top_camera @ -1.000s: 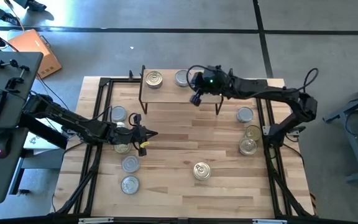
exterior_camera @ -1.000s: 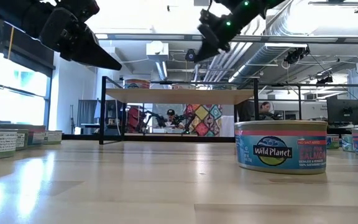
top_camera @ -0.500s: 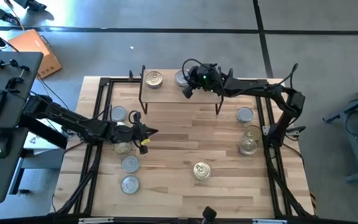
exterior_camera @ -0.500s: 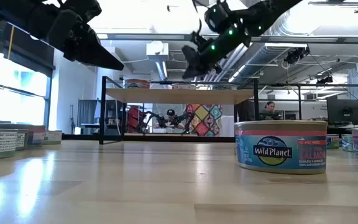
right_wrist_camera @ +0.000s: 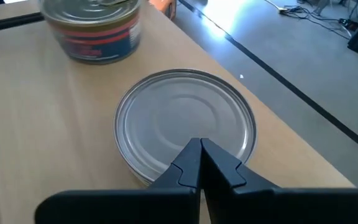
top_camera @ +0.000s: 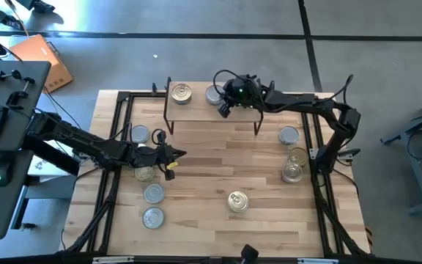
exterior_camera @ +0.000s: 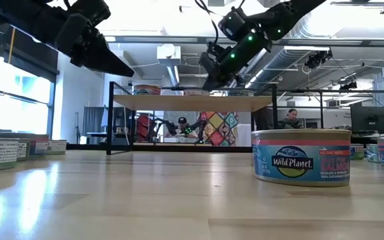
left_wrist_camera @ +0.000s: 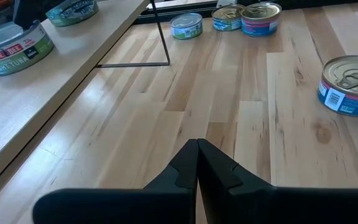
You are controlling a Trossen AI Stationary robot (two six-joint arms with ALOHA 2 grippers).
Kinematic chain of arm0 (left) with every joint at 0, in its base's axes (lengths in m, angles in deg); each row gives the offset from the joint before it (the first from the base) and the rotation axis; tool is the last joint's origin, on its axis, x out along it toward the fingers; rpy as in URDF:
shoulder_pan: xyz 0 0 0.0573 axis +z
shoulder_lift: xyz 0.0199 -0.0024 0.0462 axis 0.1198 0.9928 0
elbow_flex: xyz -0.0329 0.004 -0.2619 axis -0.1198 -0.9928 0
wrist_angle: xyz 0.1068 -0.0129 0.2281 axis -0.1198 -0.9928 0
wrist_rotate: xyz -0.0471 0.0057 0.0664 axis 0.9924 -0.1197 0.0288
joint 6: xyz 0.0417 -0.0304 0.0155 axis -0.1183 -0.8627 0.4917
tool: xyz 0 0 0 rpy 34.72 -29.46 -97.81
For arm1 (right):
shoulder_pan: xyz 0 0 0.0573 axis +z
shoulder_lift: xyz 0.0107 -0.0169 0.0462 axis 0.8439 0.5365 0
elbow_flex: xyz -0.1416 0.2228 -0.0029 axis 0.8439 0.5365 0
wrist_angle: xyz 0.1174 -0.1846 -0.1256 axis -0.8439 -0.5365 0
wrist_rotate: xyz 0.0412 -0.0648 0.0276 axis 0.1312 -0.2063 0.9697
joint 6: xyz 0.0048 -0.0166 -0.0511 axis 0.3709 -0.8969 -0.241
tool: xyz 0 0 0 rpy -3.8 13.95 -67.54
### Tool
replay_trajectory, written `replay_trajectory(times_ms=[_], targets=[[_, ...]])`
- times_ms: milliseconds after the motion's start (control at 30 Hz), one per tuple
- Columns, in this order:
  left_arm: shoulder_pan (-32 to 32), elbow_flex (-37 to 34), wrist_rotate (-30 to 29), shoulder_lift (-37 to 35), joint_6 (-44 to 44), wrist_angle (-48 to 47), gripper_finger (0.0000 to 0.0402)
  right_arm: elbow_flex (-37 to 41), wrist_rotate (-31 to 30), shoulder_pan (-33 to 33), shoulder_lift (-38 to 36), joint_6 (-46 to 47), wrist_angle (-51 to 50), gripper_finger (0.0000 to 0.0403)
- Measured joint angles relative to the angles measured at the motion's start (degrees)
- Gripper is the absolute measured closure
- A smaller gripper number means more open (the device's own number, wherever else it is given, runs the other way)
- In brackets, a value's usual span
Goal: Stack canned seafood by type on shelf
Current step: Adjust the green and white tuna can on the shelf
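The shelf [top_camera: 196, 111] stands at the table's far middle, a light wood top on black legs. Three tins rest on it, a gold-lidded one [top_camera: 182, 93] and a plain silvery one [top_camera: 213, 93] among them. My right gripper [top_camera: 223, 110] is shut and hangs slanted over the silvery tin [right_wrist_camera: 185, 115], near its rim. My left gripper [top_camera: 182, 155] is shut and held above the table's left half, beside a tin [top_camera: 143, 174] half hidden under its arm. In the left wrist view its fingers [left_wrist_camera: 197, 146] point over bare wood. My right gripper's shut fingertips [right_wrist_camera: 194, 158] stand over the near rim of the silvery tin's lid [right_wrist_camera: 166, 134], coming slanting down from the table's right. I cannot tell whether they touch it. The tin sits flat on the shelf top.
Tins stand on the table: four at the left [top_camera: 139, 134] [top_camera: 153, 193] [top_camera: 152, 218], one in the near middle [top_camera: 237, 200], three at the right [top_camera: 289, 135] [top_camera: 297, 155] [top_camera: 292, 173]. Black frame rails run along both sides. Bare wood lies between the shelf and the near tin.
My right gripper has come down over the silvery tin on the shelf, staying shut. The tins have not moved.
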Motion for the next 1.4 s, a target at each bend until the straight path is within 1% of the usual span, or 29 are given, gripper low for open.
replay_trajectory(times_ms=[933,1133,1267,1300,1400], targets=[[-0.02,0.0,0.0,0.01,-0.06,-0.17,0.0401,0.09,-0.52,0.25,-0.6,0.36,1.13,0.0401],[-0.02,0.0,0.0,0.02,-0.05,-0.16,0.0402,0.11,2.68,2.39,-2.85,-3.08,1.57,0.0401],[-0.02,0.0,0.0,0.0,-0.04,-0.15,0.0402,0.11,9.83,3.63,-2.42,-4.66,-0.21,0.0401],[-0.02,0.0,0.0,0.02,-0.06,-0.16,0.0401,0.07,10.84,3.96,-1.96,-5.05,-0.46,0.0401],[-0.02,0.02,0.0,0.02,-0.06,-0.15,0.0401,0.09,10.41,4.65,-0.2,-5.92,-2.36,0.0401]])
